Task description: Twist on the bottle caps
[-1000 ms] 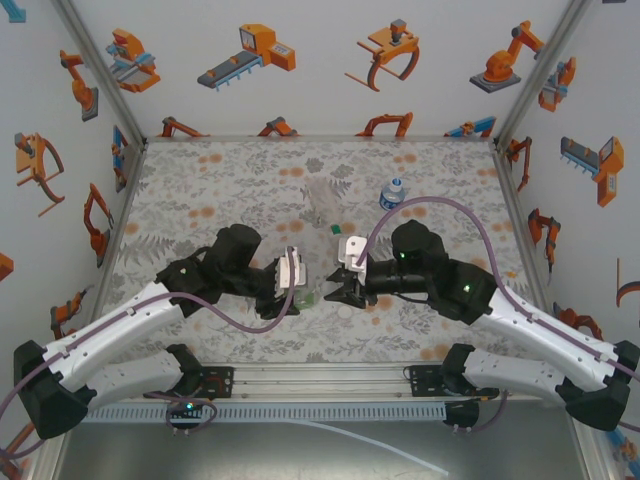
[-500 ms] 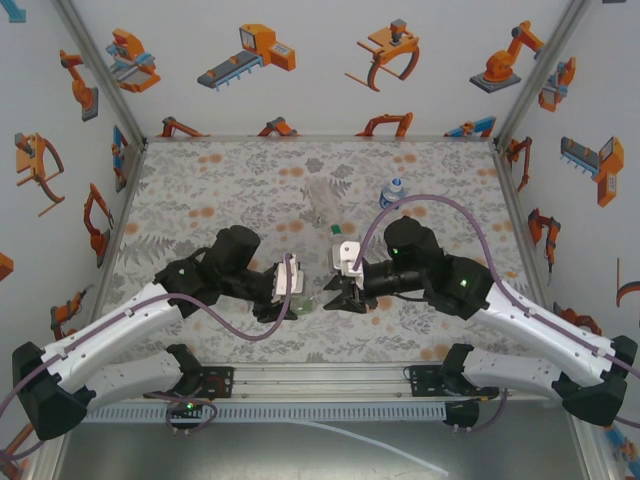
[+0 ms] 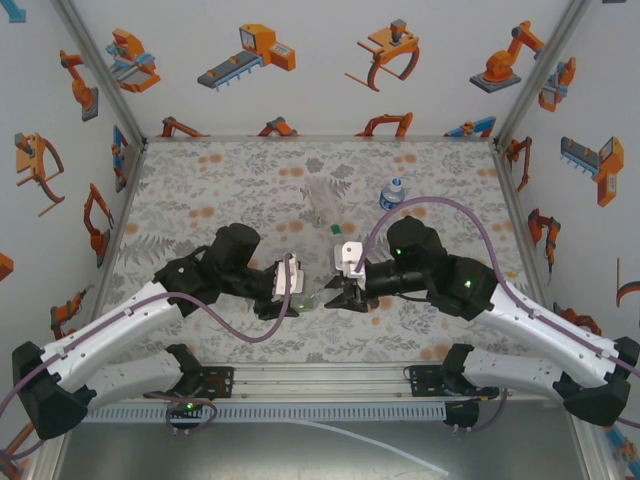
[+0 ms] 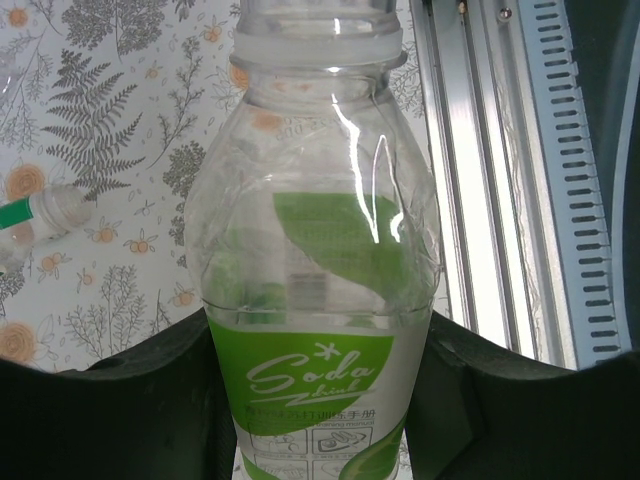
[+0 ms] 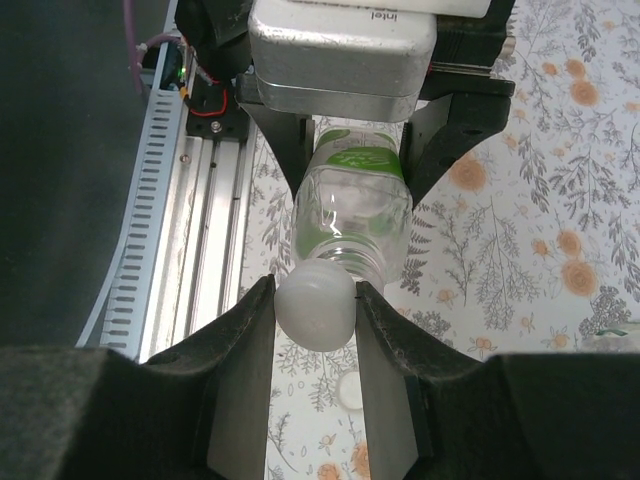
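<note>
Bottle [image 4: 320,300] is clamped by left end effector [image 4: 320,405] so cap [image 5: 315,308], pinched by right end effector [image 5: 315,300], can be threaded on.

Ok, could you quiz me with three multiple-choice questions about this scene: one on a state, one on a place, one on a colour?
1. How is the left gripper?
A. Open and empty
B. Shut on a cap
C. Shut on the bottle

2. Where is the white cap?
A. In the left gripper
B. Between the fingers of the right gripper, at the bottle's mouth
C. Stuck on the back wall

3. What colour is the bottle's label?
A. Blue
B. Green
C. Red

Answers: 1 C, its fingers clamp the bottle's sides; 2 B, the right wrist view shows it pinched there; 3 B, green with white script.
</note>
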`<move>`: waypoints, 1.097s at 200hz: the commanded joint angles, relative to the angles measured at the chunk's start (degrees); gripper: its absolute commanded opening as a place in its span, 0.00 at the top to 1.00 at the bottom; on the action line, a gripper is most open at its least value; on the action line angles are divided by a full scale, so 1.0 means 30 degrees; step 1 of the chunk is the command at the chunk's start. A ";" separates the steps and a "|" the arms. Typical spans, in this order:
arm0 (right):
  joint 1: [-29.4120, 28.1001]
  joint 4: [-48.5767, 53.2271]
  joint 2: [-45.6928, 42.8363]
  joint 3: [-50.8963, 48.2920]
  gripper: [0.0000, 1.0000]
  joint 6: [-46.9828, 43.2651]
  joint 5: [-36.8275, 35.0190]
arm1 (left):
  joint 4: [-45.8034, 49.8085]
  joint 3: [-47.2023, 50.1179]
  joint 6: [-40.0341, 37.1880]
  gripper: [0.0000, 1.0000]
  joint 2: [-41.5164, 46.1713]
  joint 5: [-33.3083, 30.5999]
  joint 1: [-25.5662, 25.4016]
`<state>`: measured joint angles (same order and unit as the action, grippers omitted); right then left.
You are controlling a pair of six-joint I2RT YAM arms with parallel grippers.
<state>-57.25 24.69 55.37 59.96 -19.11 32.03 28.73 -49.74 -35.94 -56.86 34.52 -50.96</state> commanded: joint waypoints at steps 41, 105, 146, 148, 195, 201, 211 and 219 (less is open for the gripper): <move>0.0130 -0.0934 -0.0763 -0.0155 1.00 0.0246 -0.1001 | -0.0345 -0.0342 -0.1019 1.00 0.0436 0.1832 -0.0357; 0.0134 -0.0649 0.0328 0.0366 1.00 0.0742 0.0936 | -0.0466 -0.0414 -0.0997 1.00 0.0467 0.1658 -0.0357; 0.0116 0.0322 0.0810 0.0737 1.00 0.1036 0.2376 | -0.0669 -0.0355 -0.0884 1.00 0.0621 0.1274 -0.0357; 0.0148 0.0383 0.0846 0.0735 1.00 0.1053 0.2408 | -0.0663 -0.0355 -0.0881 1.00 0.0630 0.1268 -0.0350; 0.0102 0.0457 0.0869 0.0740 1.00 0.1127 0.2530 | -0.1050 -0.0384 0.0020 1.00 0.0526 0.1245 -0.0284; 0.0102 0.0514 0.0863 0.0759 1.00 0.1127 0.2564 | -0.1074 -0.0362 0.0039 1.00 0.0525 0.1258 -0.0298; 0.0102 0.0635 0.0914 0.0837 1.00 0.1101 0.2448 | -0.1189 -0.0332 0.0229 1.00 0.0553 0.1251 -0.0301; 0.0102 0.0702 0.0892 0.0851 1.00 0.1096 0.2469 | -0.1335 -0.0282 0.0410 1.00 0.0577 0.1249 -0.0313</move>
<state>-56.69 25.34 57.06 61.52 -16.45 37.12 31.16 -49.74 -37.45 -55.94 35.88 -51.70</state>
